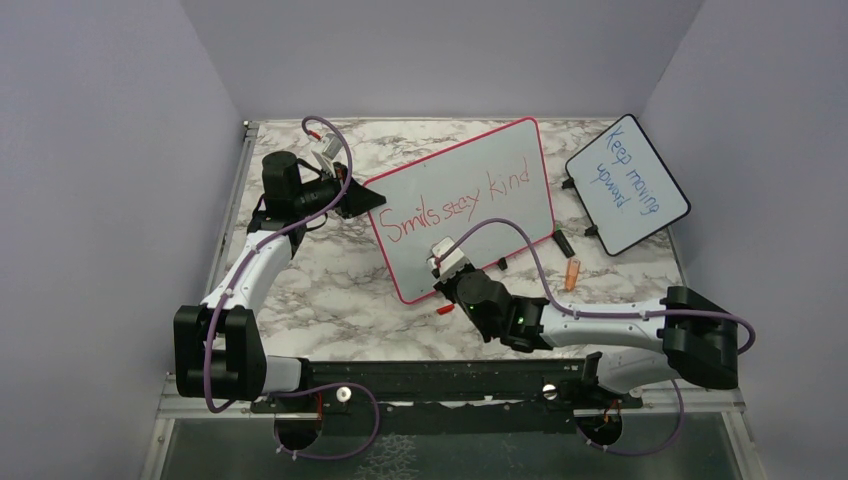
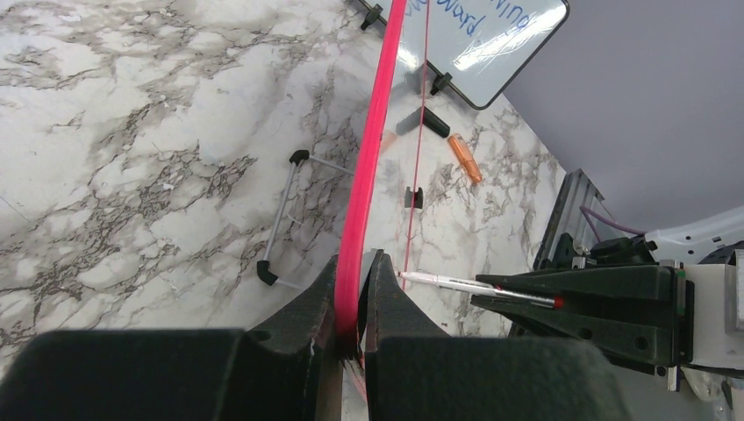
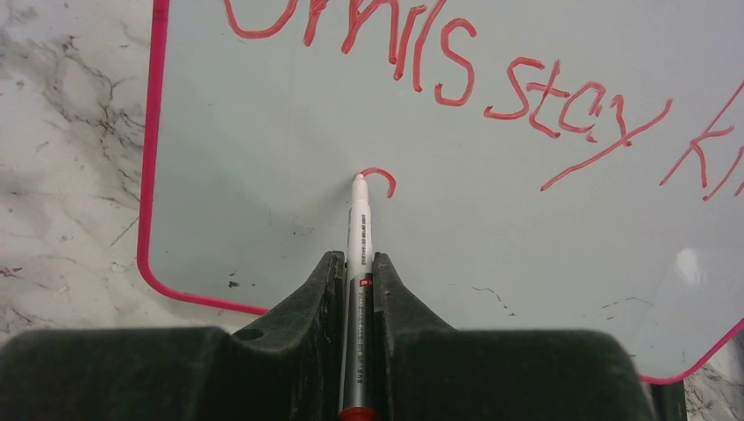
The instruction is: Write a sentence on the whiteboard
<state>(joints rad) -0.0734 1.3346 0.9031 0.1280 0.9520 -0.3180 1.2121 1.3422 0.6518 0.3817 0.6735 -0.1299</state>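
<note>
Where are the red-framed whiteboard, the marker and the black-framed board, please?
whiteboard (image 1: pixel 480 165): top external view, bare white face near its top edge.
marker (image 3: pixel 358 230): right wrist view, white barrel below its tip.
black-framed board (image 1: pixel 630 225): top external view, bare lower face.

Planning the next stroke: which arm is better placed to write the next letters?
Right. Its gripper holds the marker, tip on the whiteboard beside a short red curve; the left gripper is clamped on the board's frame.
</note>
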